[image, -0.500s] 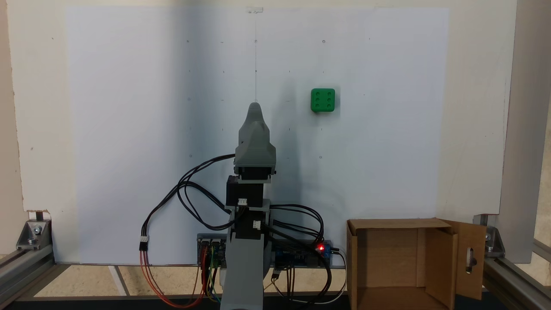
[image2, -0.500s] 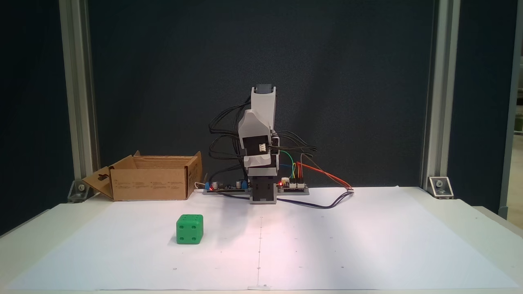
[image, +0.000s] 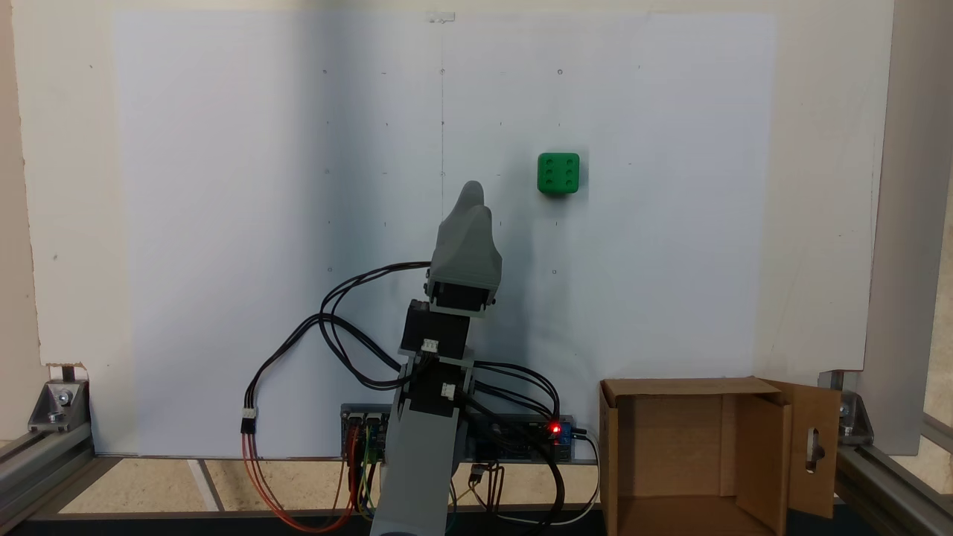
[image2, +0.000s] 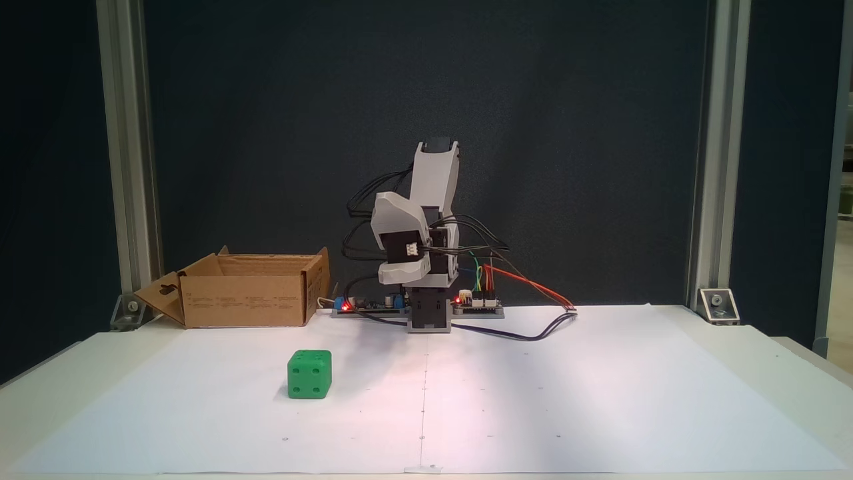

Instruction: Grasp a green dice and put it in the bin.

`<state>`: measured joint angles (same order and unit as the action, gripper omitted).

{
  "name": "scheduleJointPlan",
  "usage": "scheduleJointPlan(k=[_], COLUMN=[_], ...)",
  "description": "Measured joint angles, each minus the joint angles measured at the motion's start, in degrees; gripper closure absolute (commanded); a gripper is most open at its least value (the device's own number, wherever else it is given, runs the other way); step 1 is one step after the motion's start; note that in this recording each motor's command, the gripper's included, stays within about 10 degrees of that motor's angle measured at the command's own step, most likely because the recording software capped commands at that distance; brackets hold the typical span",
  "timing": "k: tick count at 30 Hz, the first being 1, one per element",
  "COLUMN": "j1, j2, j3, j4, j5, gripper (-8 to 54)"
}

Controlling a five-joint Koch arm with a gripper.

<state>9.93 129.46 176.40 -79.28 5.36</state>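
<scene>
White paper sheet (image: pixel 223 223), green dice (image: pixel 558 173) apart from bin (image: pixel 670 454).

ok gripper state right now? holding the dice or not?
Gripper: holding nothing, and apart from the dice in both fixed views. The jaws overlap in both, so whether they are open or closed cannot be told for sure. Green dice sits untouched on the paper.

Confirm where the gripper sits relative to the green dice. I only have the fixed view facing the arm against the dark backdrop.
Observer: In a fixed view from above, the gripper tip is apart from the green dice, to its left and slightly lower in the picture, angled toward it.
Operator: Anything in the bin?
Observer: The cardboard bin is open on top. What shows of its inside is bare cardboard.
</scene>
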Motion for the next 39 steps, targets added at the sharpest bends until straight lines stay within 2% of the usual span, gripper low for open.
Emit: scheduleJointPlan(k=[39], j1=[-1.05], j2=[0.00], j3=[0.00], j4=[0.35], j5=[0.00], gripper=[1.3])
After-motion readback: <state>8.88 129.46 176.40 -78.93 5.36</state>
